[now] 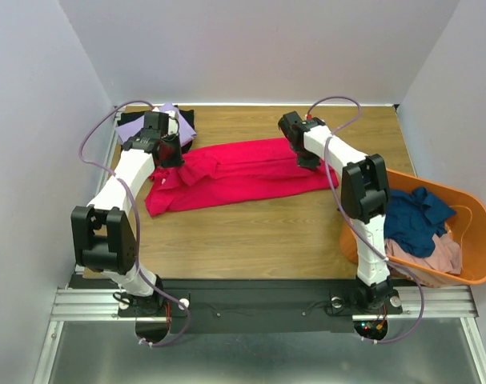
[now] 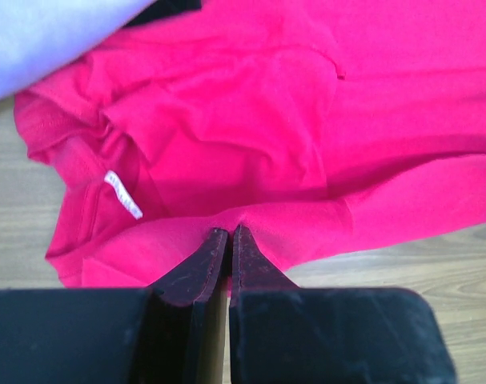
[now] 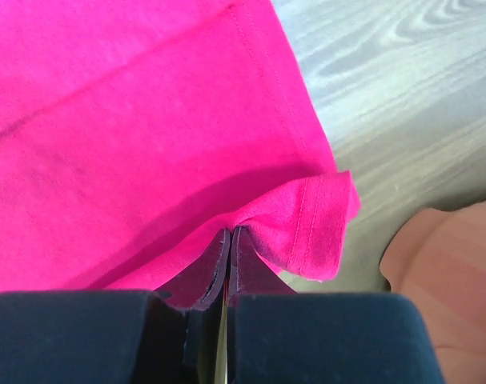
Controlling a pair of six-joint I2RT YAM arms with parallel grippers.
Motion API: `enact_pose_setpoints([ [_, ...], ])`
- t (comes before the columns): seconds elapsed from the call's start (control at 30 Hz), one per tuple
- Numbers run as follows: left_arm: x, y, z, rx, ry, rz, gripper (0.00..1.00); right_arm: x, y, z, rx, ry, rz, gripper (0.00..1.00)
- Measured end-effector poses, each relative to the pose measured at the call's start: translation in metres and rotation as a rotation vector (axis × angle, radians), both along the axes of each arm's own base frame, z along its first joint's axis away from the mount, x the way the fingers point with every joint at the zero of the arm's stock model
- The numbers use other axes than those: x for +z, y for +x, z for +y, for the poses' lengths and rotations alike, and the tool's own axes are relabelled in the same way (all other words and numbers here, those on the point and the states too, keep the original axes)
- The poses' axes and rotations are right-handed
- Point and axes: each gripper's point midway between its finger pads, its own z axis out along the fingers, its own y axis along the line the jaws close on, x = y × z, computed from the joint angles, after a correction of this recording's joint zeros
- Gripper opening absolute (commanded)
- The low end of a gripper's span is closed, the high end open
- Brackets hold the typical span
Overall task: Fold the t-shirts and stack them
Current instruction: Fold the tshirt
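A crimson-pink t-shirt (image 1: 243, 172) lies spread across the middle of the wooden table, partly folded lengthwise. My left gripper (image 1: 170, 158) is at its left end, shut on a fold of the crimson cloth (image 2: 251, 120), fingertips (image 2: 218, 240) pressed together; a white label (image 2: 122, 194) shows close by. My right gripper (image 1: 307, 162) is at the shirt's right end, shut on the hemmed corner (image 3: 323, 224), which curls up beside the fingers (image 3: 247, 260). A lavender t-shirt (image 1: 134, 126) lies folded at the back left over a black one (image 1: 186, 132).
An orange plastic tub (image 1: 476, 240) stands at the right edge of the table, holding a navy blue shirt (image 1: 415, 218) and a dusty pink one (image 1: 431, 258). The tub's rim (image 3: 447, 272) shows close to the right gripper. White walls enclose the table's back and sides.
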Motion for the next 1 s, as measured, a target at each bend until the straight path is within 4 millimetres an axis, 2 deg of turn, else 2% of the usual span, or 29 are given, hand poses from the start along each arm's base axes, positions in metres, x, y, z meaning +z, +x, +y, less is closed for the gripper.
enact_pose_setpoints([
  [0.27,-0.016,0.012,0.003,0.002,0.011,0.036,0.00,-0.005,0.019,0.004,0.035,-0.004,0.008,0.00],
  [0.5,-0.016,0.021,0.008,0.015,0.013,0.030,0.00,0.002,0.038,0.007,0.053,0.009,-0.022,0.00],
  [0.77,-0.013,0.031,0.013,0.031,0.009,0.012,0.00,0.004,0.044,0.004,0.054,0.015,-0.027,0.01],
  [1.0,-0.029,0.041,0.019,0.047,0.012,0.038,0.00,0.005,0.054,0.006,0.059,0.025,-0.040,0.00],
])
